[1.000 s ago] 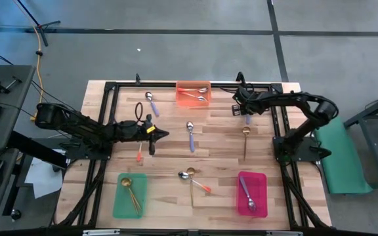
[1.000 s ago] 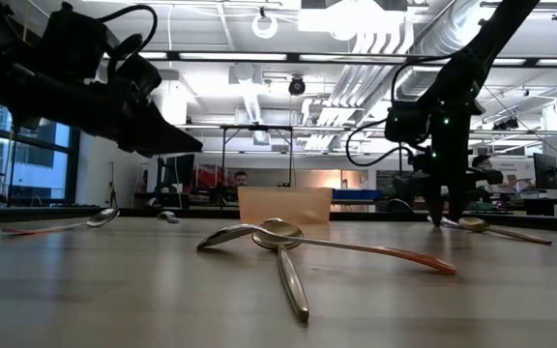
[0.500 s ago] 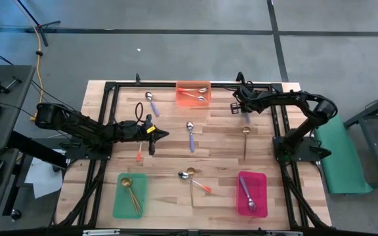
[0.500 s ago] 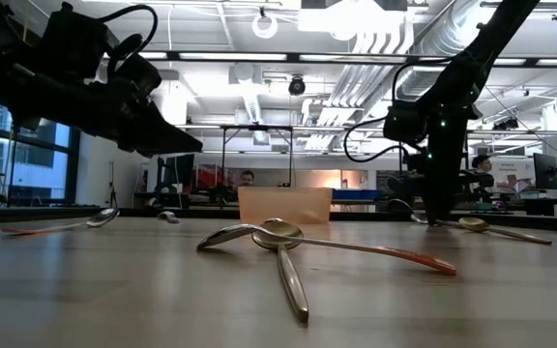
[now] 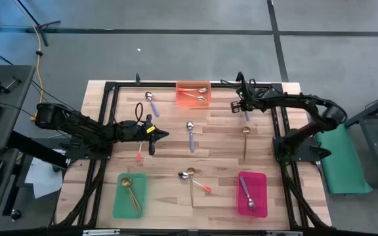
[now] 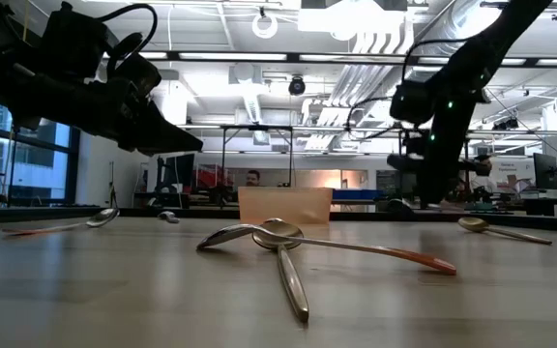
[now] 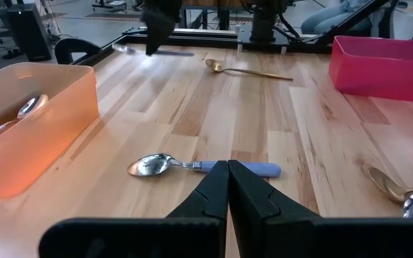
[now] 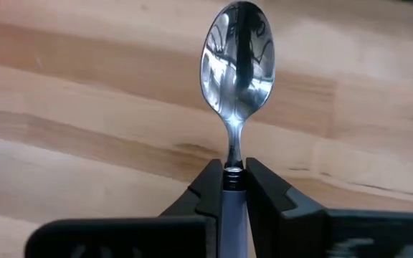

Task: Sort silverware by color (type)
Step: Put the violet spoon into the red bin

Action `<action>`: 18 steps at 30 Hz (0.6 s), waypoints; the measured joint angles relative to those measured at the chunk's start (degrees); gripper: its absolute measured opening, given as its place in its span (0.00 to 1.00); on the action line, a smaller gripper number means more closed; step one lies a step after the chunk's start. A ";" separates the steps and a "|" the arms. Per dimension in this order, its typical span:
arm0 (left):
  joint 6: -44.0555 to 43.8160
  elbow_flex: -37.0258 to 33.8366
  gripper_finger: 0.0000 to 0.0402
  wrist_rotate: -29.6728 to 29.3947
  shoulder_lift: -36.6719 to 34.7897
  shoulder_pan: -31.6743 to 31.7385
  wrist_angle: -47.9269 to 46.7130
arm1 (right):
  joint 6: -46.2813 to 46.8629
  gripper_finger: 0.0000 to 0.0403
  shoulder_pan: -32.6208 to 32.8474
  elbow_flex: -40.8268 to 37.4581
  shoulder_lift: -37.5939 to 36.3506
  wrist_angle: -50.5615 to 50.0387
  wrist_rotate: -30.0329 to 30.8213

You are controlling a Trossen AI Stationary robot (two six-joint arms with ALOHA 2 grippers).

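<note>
My right gripper (image 5: 244, 109) is at the table's far right, shut on a purple-handled spoon (image 8: 236, 61) whose silver bowl sticks out past the fingertips. My left gripper (image 5: 160, 135) waits shut at mid-left, above the wood, touching nothing. Ahead of it a purple-handled spoon (image 5: 190, 134) lies flat. On the table also lie another purple-handled spoon (image 5: 151, 103), a gold one (image 5: 245, 139), an orange-handled one (image 5: 139, 155), and a gold and an orange one crossed (image 5: 192, 177). My right gripper pinches the spoon's purple handle at the end next to the bowl's neck (image 8: 234, 178) between its two fingers (image 8: 208, 188). The fingers slant steeply down from above and lie along the handle. The spoon is held a little above the wood.
An orange tray (image 5: 193, 86) with orange-handled spoons stands at the far middle. A green tray (image 5: 119, 196) with gold spoons is near left, and a pink tray (image 5: 261, 183) with a purple-handled spoon is near right. A black frame (image 5: 110, 86) borders the table.
My right gripper has shut on the purple-handled spoon at the far right and risen, taking the spoon up off the wood. It has also tipped a little.
</note>
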 joint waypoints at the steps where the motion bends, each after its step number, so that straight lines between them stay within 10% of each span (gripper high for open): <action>1: 0.37 0.00 0.00 0.00 0.00 0.00 0.00 | 0.00 0.05 0.22 0.00 -1.42 -0.68 0.01; 9: 0.50 0.00 0.00 0.02 0.00 0.00 -0.07 | 4.08 0.05 6.35 0.11 -16.03 -12.91 -2.38; 18: 0.50 0.00 0.00 -0.07 0.00 0.09 0.00 | 28.06 0.05 35.15 0.11 -29.25 -29.35 -2.28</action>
